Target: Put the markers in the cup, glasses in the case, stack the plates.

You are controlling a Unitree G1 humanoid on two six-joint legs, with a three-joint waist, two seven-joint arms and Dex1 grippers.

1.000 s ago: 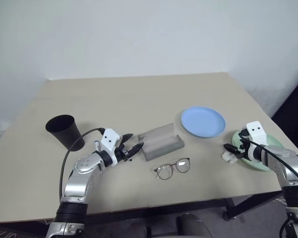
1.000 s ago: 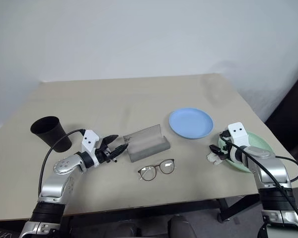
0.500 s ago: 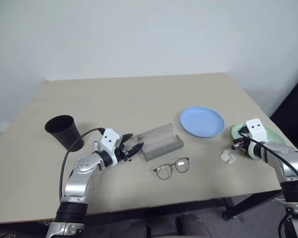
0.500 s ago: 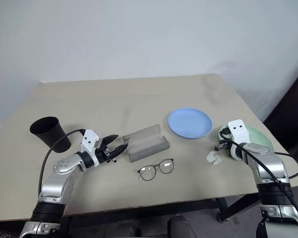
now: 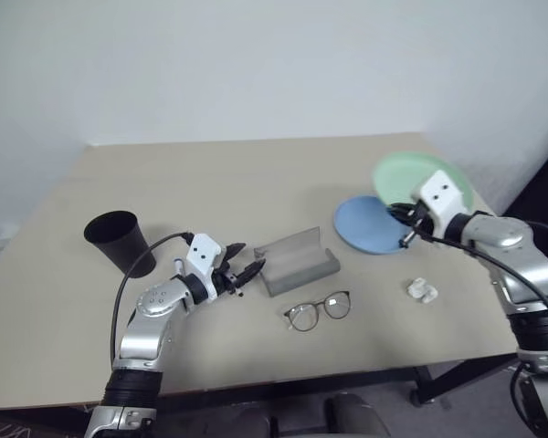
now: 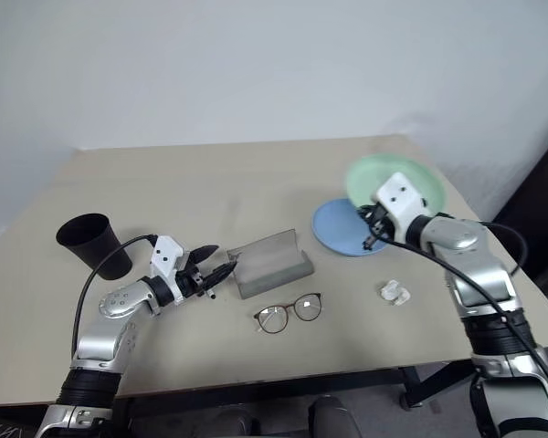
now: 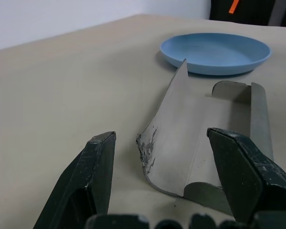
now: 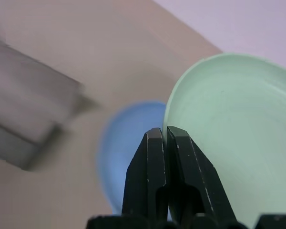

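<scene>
We see a beige worktop (image 5: 210,182) with a plain matte surface, set against a pale wall (image 5: 256,64). A small white lumpy object (image 5: 421,291) lies on the worktop near its front right edge, just below and a little right of the right tool, well apart from the left tool. At the far right, beyond the worktop's edge, we see a dark area (image 5: 543,196) that we cannot make out. Under the front edge of the worktop a dark frame leg (image 5: 457,372) shows, with grey floor (image 5: 393,415) beneath it.
</scene>
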